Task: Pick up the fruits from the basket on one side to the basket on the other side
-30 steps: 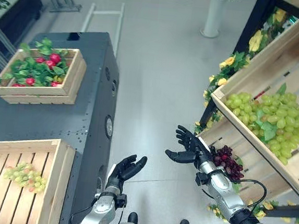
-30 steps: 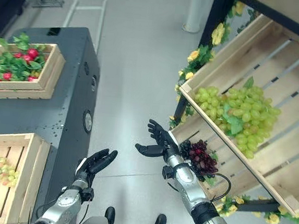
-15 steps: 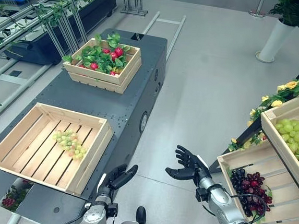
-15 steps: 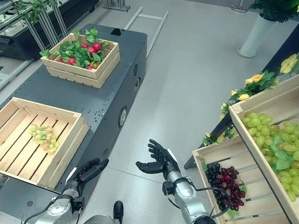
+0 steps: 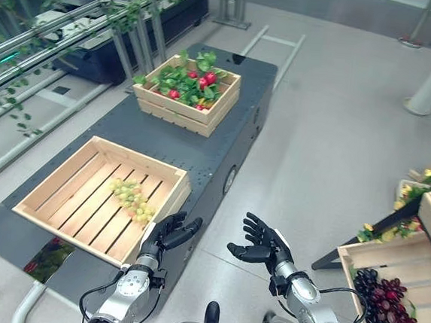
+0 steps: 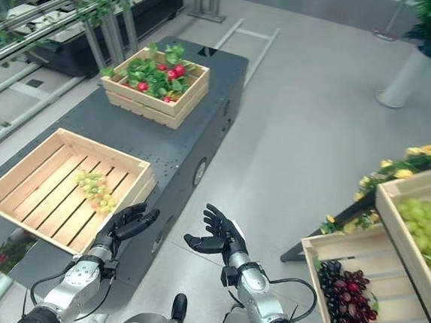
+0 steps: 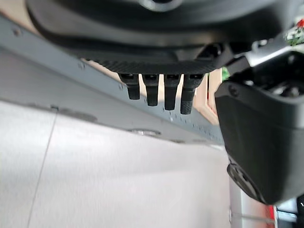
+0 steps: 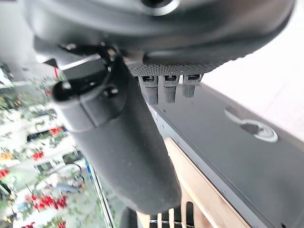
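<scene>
A small bunch of green grapes (image 5: 131, 199) lies in the near wooden crate (image 5: 54, 197) on the dark cart. On the right, a lower shelf crate (image 6: 320, 255) holds dark purple grapes (image 6: 346, 296), and the crate above it holds green grapes (image 6: 424, 233). My left hand (image 5: 167, 232) hovers open just off the near crate's front corner, holding nothing. My right hand (image 5: 259, 245) is open and empty over the floor between the cart and the shelf, palm turned toward the cart.
A second wooden crate (image 5: 187, 110) with red fruit and green leaves sits at the far end of the dark cart (image 5: 220, 147). Yellow flowers (image 6: 416, 153) trim the shelf on the right. Grey floor lies between cart and shelf. Metal racks with vines stand far left.
The whole picture has swung left, from the shelf toward the cart, so the camera moved. Both hands stay open and empty, now near the cart's front crate.
</scene>
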